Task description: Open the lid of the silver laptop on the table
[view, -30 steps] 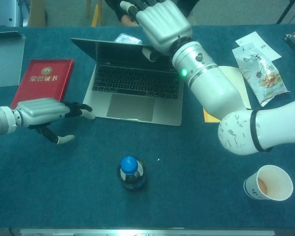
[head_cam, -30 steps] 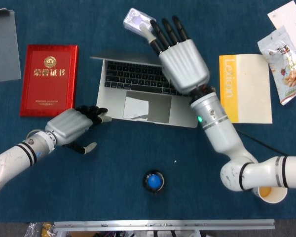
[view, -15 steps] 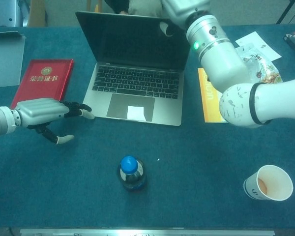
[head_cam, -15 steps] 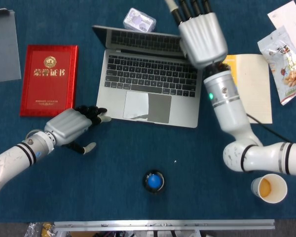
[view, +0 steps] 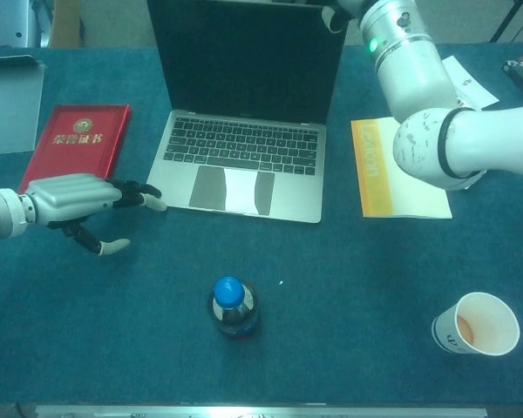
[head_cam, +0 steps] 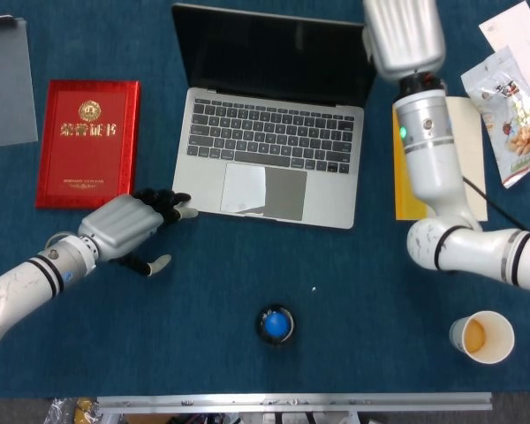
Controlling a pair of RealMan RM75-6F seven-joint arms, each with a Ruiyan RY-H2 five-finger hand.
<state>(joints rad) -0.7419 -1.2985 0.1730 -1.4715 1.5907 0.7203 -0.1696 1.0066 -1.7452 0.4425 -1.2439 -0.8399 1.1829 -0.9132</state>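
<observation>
The silver laptop (head_cam: 272,159) lies in the middle of the table with its lid up and its dark screen (view: 244,57) tilted back. My left hand (head_cam: 131,226) rests on the table, its dark fingertips (head_cam: 182,208) touching the base's front left corner; it holds nothing. The left hand (view: 70,198) also appears in the chest view. My right hand (head_cam: 405,34) is at the lid's top right corner, its fingers cut off by the frame edge. In the chest view only its wrist (view: 390,30) and a pale tip in front of the screen corner show.
A red certificate book (head_cam: 88,141) lies left of the laptop. A yellow booklet (view: 397,170) lies right of it, under my right forearm. A blue-capped bottle (head_cam: 275,325) stands at the front, a paper cup (head_cam: 482,337) front right, a snack packet (head_cam: 512,115) far right.
The lid has swung from partly open to wide open. My right hand moved away toward the far edge with it. My left hand stayed at the front corner.
</observation>
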